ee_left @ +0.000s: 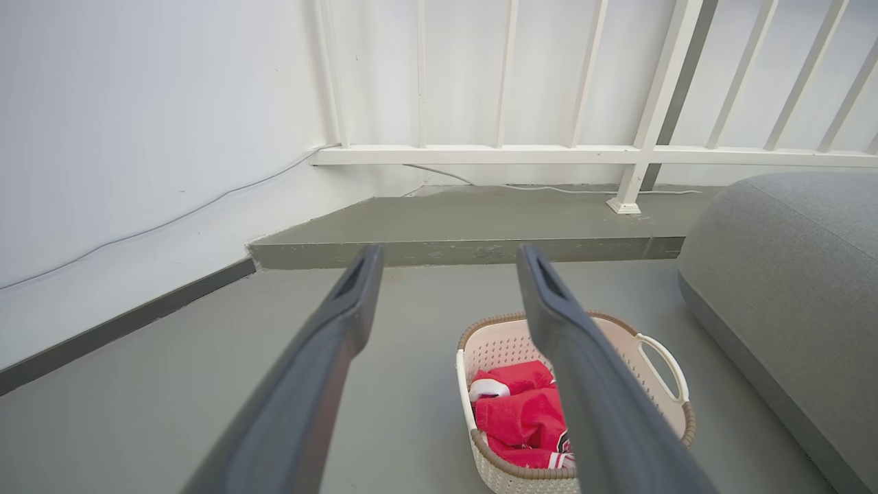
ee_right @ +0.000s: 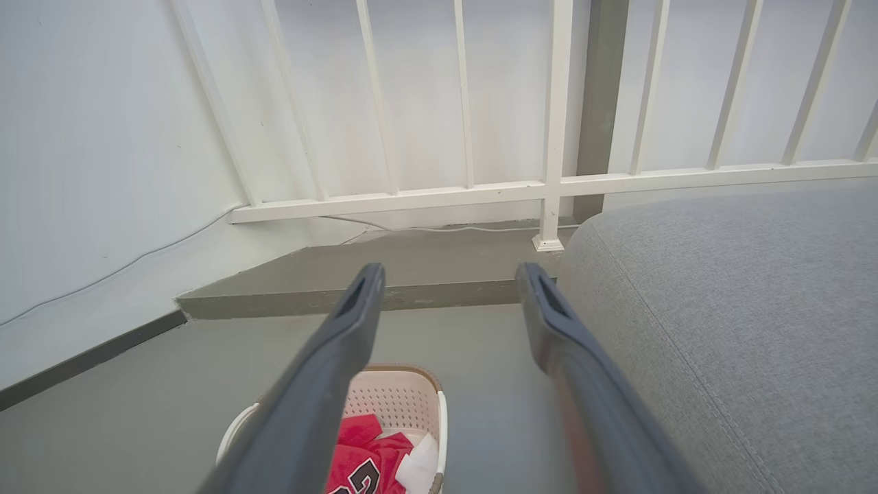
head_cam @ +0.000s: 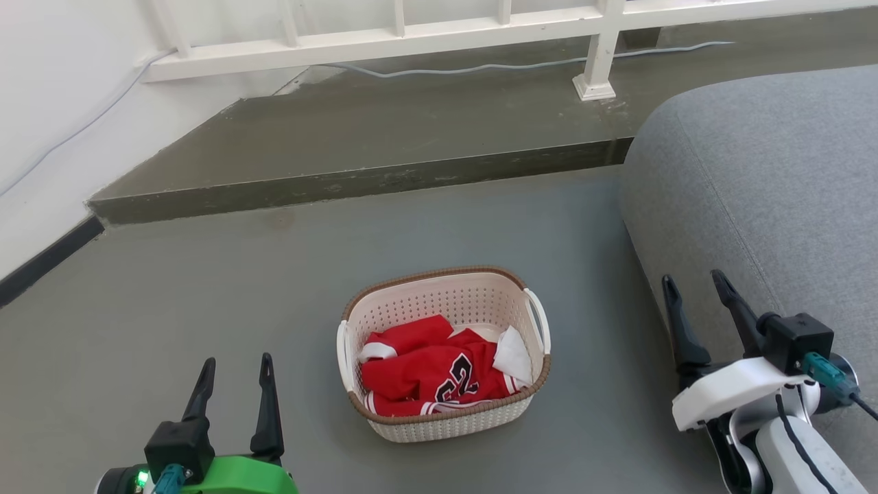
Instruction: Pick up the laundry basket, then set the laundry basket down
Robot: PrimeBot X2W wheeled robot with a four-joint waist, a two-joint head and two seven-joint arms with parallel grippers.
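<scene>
On the floor (head_cam: 206,309) beside the grey sofa (head_cam: 768,192) sits the laundry basket (head_cam: 439,302) holding a red jersey (head_cam: 425,374); left gripper (head_cam: 236,360) and right gripper (head_cam: 691,276) flank it, fingers (head_cam: 266,398) spread, empty.

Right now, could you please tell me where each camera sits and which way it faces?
Head view: on the head, facing down at the laundry basket; left gripper lower left, right gripper lower right.
Left wrist view: left wrist, along its fingers toward the white railing.
Right wrist view: right wrist, along its fingers toward railing and grey sofa.
Shared: all three show the laundry basket.
</scene>
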